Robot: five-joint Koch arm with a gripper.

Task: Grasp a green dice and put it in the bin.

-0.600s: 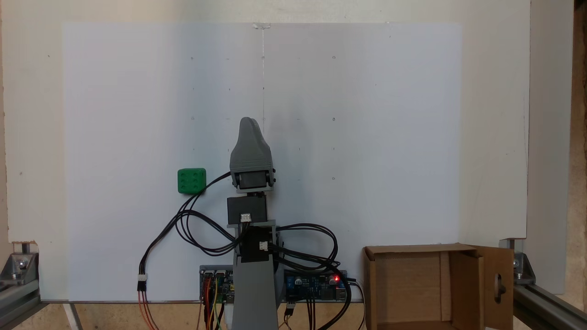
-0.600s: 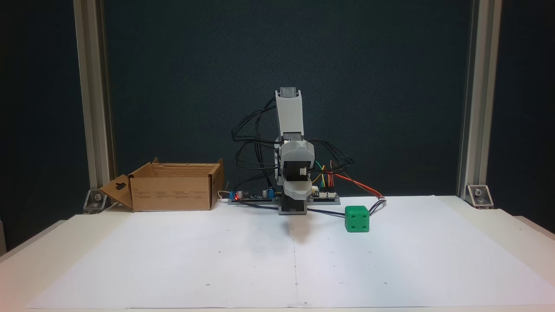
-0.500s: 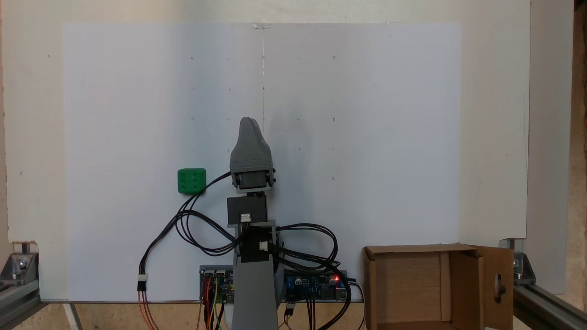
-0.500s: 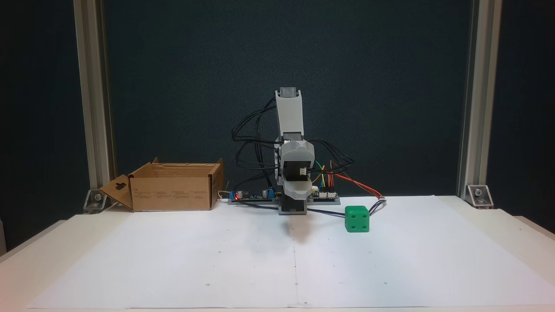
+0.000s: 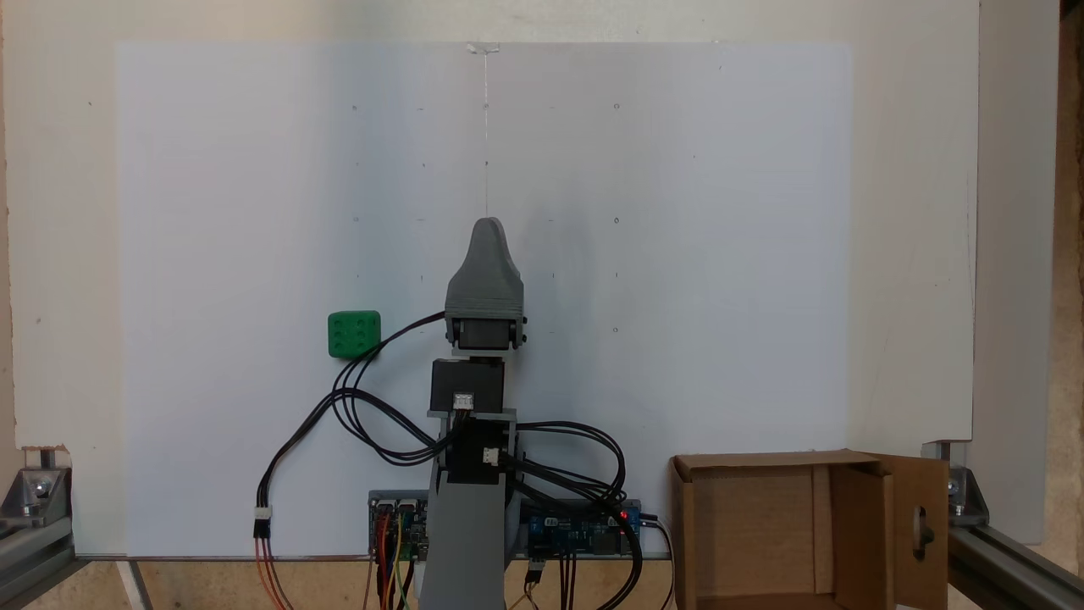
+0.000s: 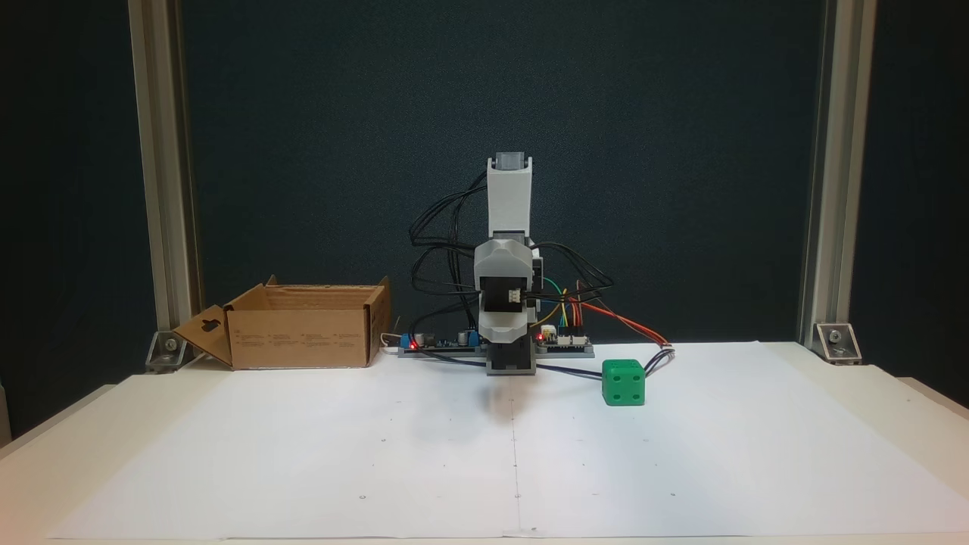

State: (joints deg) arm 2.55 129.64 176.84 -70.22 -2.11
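Observation:
The green dice (image 5: 354, 334) sits on the white paper, left of the arm in a fixed view from above, and right of the arm in a fixed view from the front (image 6: 624, 382). My grey gripper (image 5: 487, 227) hangs folded above the paper near the arm's base, well apart from the dice, with nothing seen in it. From the front the gripper (image 6: 502, 337) points toward the camera; its jaws show one above the other, with a gap between. The brown cardboard bin (image 5: 762, 463) stands open at the table's corner, its keyhole flap folded outward (image 6: 303, 337).
Circuit boards (image 5: 584, 529) and looping black cables (image 5: 356, 407) lie around the arm's base; one cable runs close past the dice. Aluminium posts (image 6: 159, 174) stand at the table's back corners. Bare white paper (image 6: 454, 469) spreads in front of the arm.
The arm has swung slightly at its base, carrying the gripper away from the dice's side toward the bin's side. Dice and bin have not moved.

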